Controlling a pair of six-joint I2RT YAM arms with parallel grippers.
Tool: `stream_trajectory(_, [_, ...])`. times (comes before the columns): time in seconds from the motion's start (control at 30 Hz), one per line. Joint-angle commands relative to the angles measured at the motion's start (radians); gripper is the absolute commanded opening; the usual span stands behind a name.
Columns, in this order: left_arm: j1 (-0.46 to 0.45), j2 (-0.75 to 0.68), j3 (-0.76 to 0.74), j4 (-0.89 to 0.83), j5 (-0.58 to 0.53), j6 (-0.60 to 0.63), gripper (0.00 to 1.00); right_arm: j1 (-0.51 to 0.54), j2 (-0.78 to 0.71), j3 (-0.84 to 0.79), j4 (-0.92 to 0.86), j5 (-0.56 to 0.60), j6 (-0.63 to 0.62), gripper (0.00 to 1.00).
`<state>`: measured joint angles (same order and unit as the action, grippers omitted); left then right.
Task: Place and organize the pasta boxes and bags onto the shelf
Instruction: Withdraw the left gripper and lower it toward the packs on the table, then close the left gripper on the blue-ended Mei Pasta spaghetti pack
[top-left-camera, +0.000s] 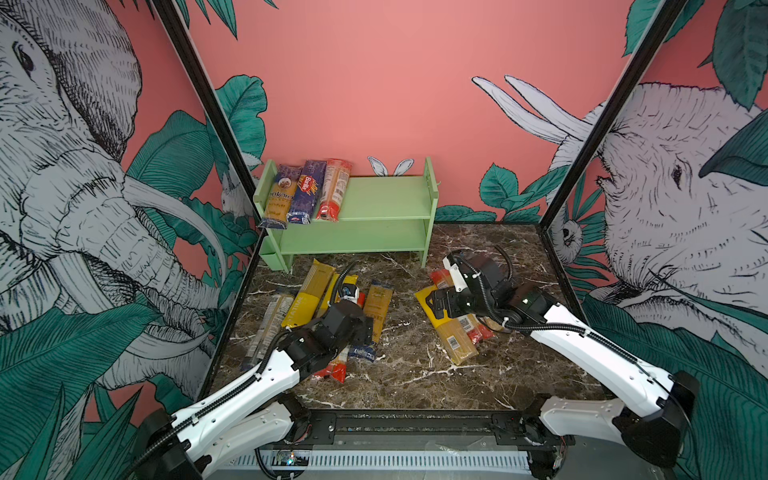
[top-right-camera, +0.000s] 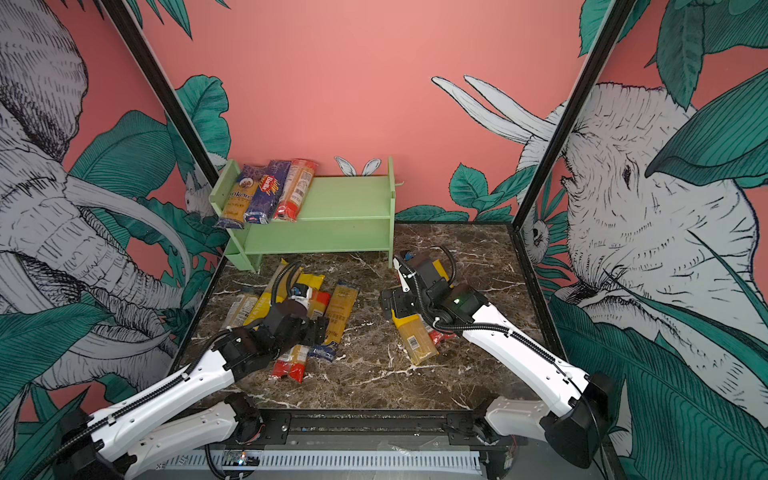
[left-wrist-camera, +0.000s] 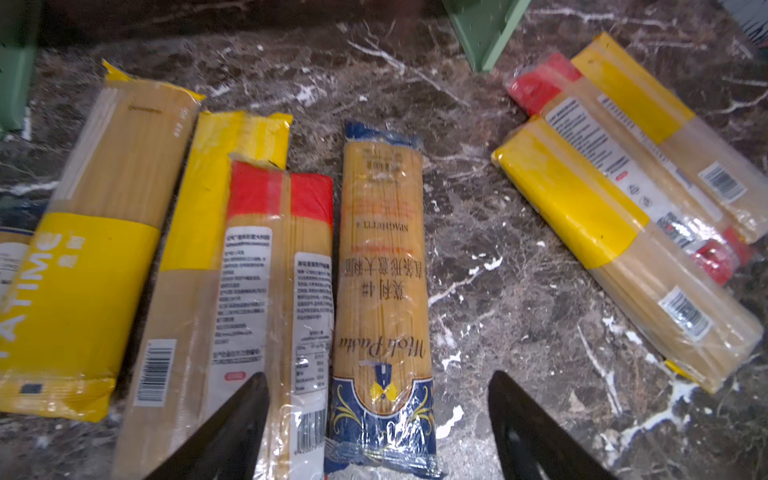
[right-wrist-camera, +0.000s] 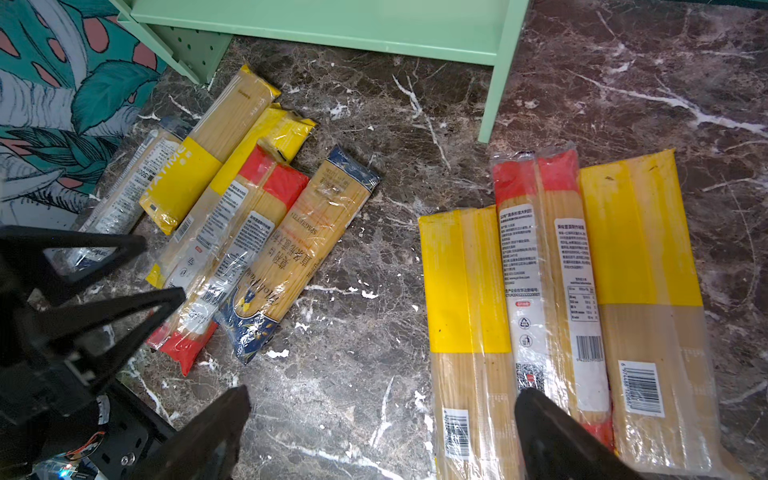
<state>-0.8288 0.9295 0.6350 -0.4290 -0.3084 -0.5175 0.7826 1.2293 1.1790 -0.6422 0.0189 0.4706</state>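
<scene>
We found the shelf (top-left-camera: 386, 199) at the back of the marble tabletop (top-left-camera: 415, 365), a little left of centre in both top views. Three packs lay side by side at the left end of its upper tier, their near ends overhanging the front edge: a tan pack with dark ends (top-left-camera: 279, 195), a dark blue box (top-left-camera: 305, 191) and a red-ended pack (top-left-camera: 334, 189).

The other packs lay flat on the marble in front of the shelf. Lower left of centre sat a heap of five, partly hidden under the left arm. The wrist views showed them fanned out and touching: a clear pack with a grey label (right-wrist-camera: 124, 195), a yellow-banded pack (left-wrist-camera: 83, 257), a second yellow pack (left-wrist-camera: 232, 137) partly under its neighbours, a red-capped pack (left-wrist-camera: 274, 257) and a blue-ended pack (left-wrist-camera: 382, 270).

The left gripper (left-wrist-camera: 376, 377) had its jaws spread wide across the near end of the blue-ended pack. One finger was over the red-capped pack, the other over bare marble. It gripped nothing, and the fingers touched nothing.

Right of centre, a group of three packs (top-left-camera: 453, 336) lay close together, well apart from the heap: two yellow-banded ones with a red-ended one between. The right gripper (right-wrist-camera: 382, 391) was also spread wide and held nothing. One finger was above bare marble, the other above that group's near end.
</scene>
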Motion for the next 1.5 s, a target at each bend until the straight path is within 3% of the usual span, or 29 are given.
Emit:
stream_trajectory(0.0, [-0.043,0.036,-0.055,0.105,-0.018,-0.080,0.84,0.028,0.003,-0.026,0.049,0.014,0.036,0.99])
stream_trajectory(0.33, [-0.076,0.150,-0.156,0.222,-0.022,-0.111,0.84,0.076,0.008,-0.155,0.122,0.008,0.111,0.99])
stream_trajectory(1.2, [-0.076,0.467,-0.262,0.524,0.044,-0.172,0.83,0.149,0.015,-0.136,0.064,0.041,0.132,0.99])
stream_trajectory(1.3, [-0.075,0.509,-0.261,0.538,0.049,-0.181,0.79,0.148,0.012,-0.131,0.052,0.049,0.130,0.99])
stream_trajectory(1.47, [-0.075,0.535,-0.244,0.524,0.057,-0.182,0.53,0.149,-0.004,-0.126,0.036,0.065,0.126,0.99])
